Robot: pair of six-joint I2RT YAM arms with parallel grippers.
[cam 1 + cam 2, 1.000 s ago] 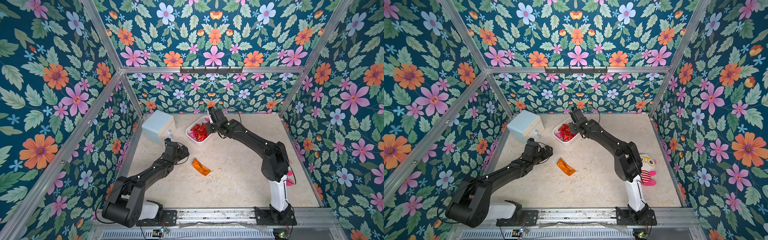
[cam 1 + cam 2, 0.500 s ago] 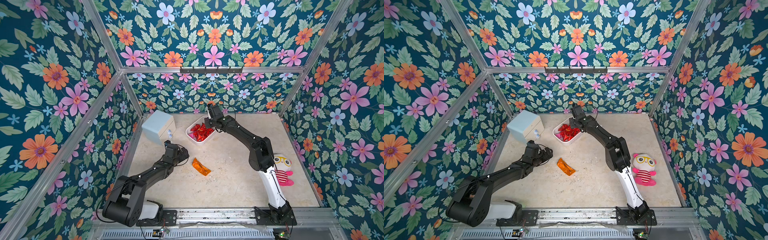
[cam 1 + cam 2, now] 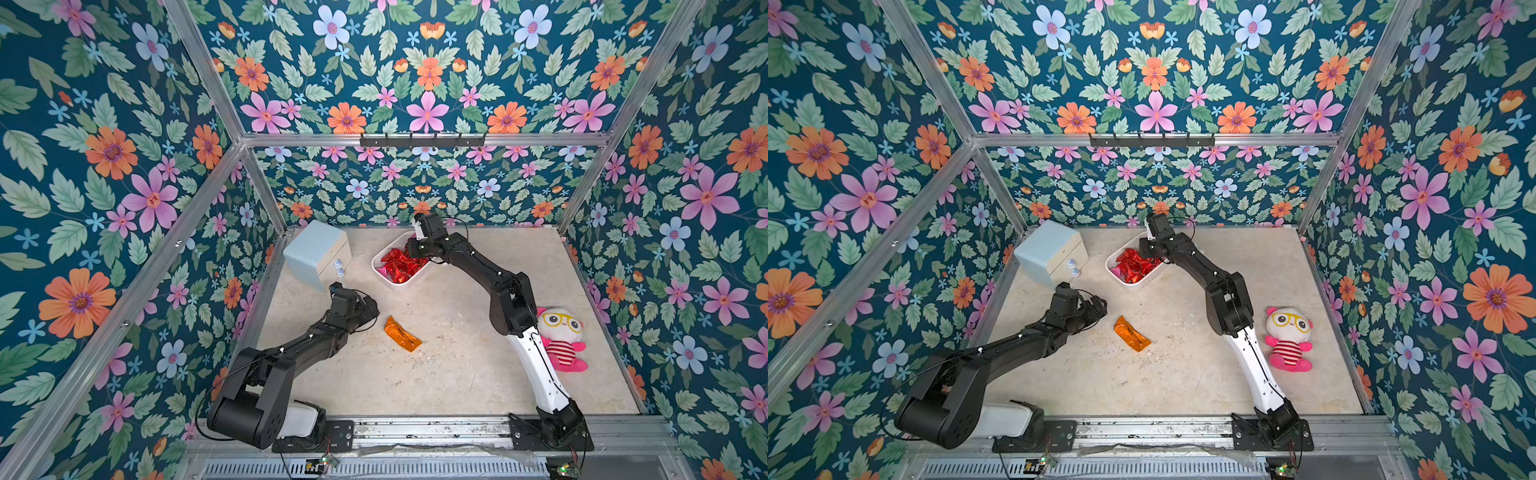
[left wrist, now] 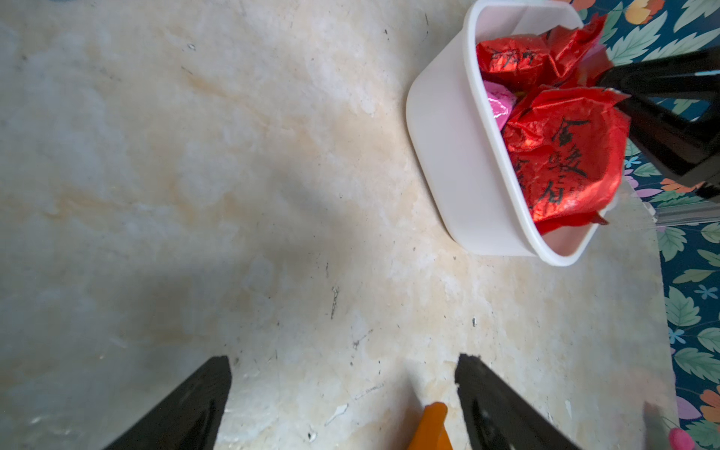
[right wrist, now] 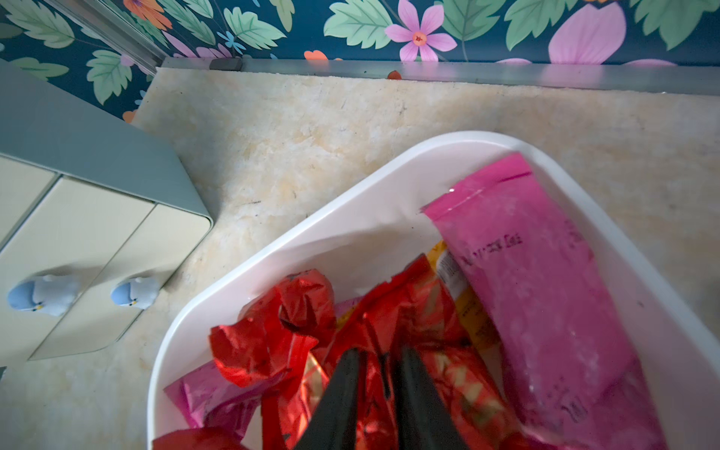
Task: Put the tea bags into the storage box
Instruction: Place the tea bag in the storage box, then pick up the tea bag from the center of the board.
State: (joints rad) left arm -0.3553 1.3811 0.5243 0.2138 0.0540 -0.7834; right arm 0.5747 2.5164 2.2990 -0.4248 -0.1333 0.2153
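Observation:
The white storage box (image 3: 405, 284) (image 3: 1136, 282) stands at the back, heaped with red and pink tea bags (image 3: 397, 264) (image 5: 272, 339). My right gripper (image 3: 410, 254) (image 5: 378, 352) reaches down into the box. Its jaws stand slightly parted, and a crinkled red packet shows in the narrow gap. A large pink packet (image 5: 537, 292) leans on the box wall. One orange tea bag (image 3: 402, 333) (image 3: 1132, 338) lies on the table. My left gripper (image 3: 370, 309) (image 4: 343, 360) hovers wide open just left of it, with nothing held. The orange tea bag's tip (image 4: 432, 428) shows between the fingers.
A pale blue cabinet (image 3: 318, 253) with two drawers stands left of the box, close to the back left corner. A white and pink plush toy (image 3: 559, 336) lies by the right wall, beside the right arm. Floral walls enclose the table on three sides.
The right arm has swung its elbow inward and up, uncovering the plush toy. Its jaws, shut before, have parted over the box. The left arm has hardly moved.

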